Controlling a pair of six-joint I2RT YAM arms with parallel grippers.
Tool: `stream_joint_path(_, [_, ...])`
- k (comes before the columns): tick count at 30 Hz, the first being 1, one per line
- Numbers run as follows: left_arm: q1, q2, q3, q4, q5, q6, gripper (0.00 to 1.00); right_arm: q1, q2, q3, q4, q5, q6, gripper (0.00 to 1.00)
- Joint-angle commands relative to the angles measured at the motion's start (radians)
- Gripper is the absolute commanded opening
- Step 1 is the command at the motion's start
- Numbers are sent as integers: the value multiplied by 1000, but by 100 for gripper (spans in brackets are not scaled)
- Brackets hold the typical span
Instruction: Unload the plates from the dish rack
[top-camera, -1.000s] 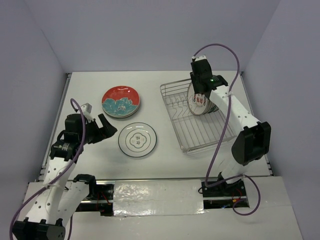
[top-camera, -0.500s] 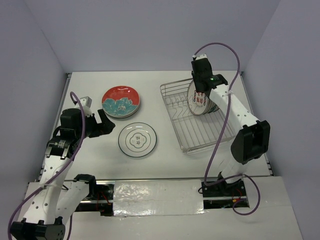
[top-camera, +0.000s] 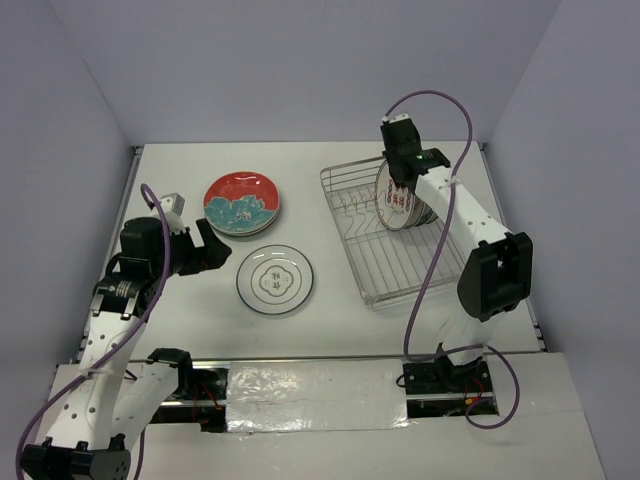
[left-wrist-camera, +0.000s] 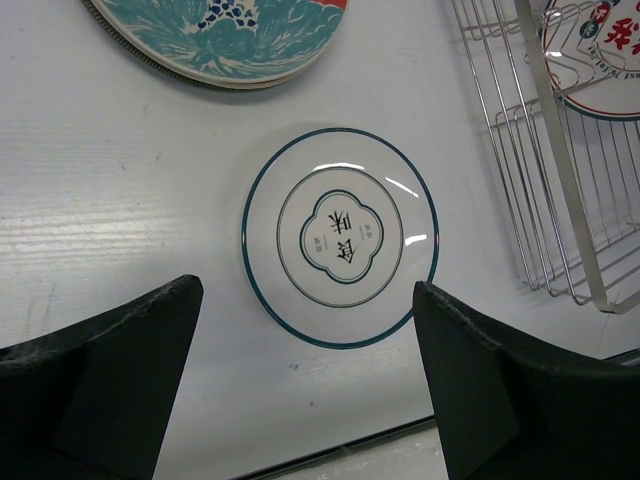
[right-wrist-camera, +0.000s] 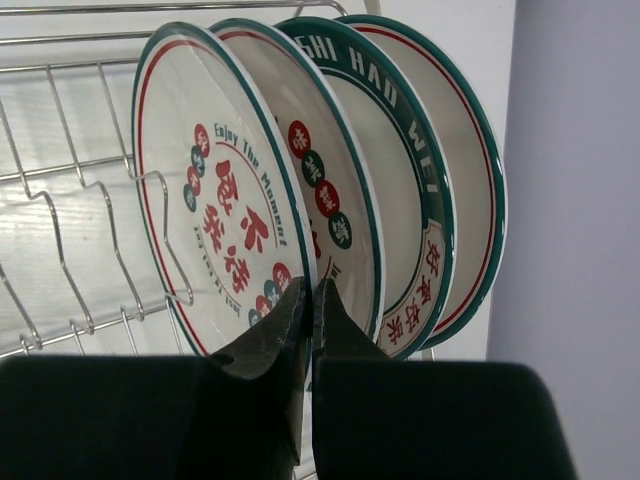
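Observation:
The wire dish rack (top-camera: 400, 268) stands at the right of the table with several white plates (top-camera: 398, 200) upright in its far end. In the right wrist view my right gripper (right-wrist-camera: 310, 295) is shut on the lower rim of the front plate (right-wrist-camera: 215, 200), one finger on each face. More plates (right-wrist-camera: 400, 180) stand close behind it. My left gripper (top-camera: 205, 250) hangs open and holds nothing, just left of a white teal-rimmed plate (top-camera: 274, 279) lying flat on the table. Red flowered plates (top-camera: 241, 202) are stacked behind that one.
The rack's prongs (right-wrist-camera: 70, 240) rise just left of the gripped plate. The rack's near corner (left-wrist-camera: 560, 170) shows in the left wrist view, right of the flat white plate (left-wrist-camera: 340, 237). The table's front edge runs just below my left gripper (left-wrist-camera: 305, 290).
My right gripper has closed on the front plate's rim. My left arm rose slightly, still open.

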Motion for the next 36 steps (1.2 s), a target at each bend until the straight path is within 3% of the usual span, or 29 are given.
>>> stream_joint_path(1, [-3,-3,-8,40,15,24,99,2,-77,6,46,-9,6,0])
stream_joint_path(14, [-3,5,3,35,2,21,100,27,-250,88,-19,26,43,0])
stream_joint_path(18, [-3,-3,24,64,84,24,100,89,-311,172,-90,75,83,0])
stream_joint_path(19, [-3,-9,21,125,169,19,100,106,-345,190,-95,71,91,0])
stream_joint_path(21, [-3,-21,4,208,280,3,99,140,-379,204,-113,-16,115,0])
stream_joint_path(22, [-3,-29,-5,309,410,-23,100,141,-419,198,-113,-81,152,0])
stream_joint_path(26, [-3,-27,-42,509,560,-119,99,143,-506,89,-41,-633,218,0])
stream_joint_path(29, [-5,-3,-65,625,629,-200,99,143,-566,-97,86,-887,282,0])
stream_joint_path(36, [-3,16,-85,688,638,-241,94,159,-621,-305,361,-1140,476,0])
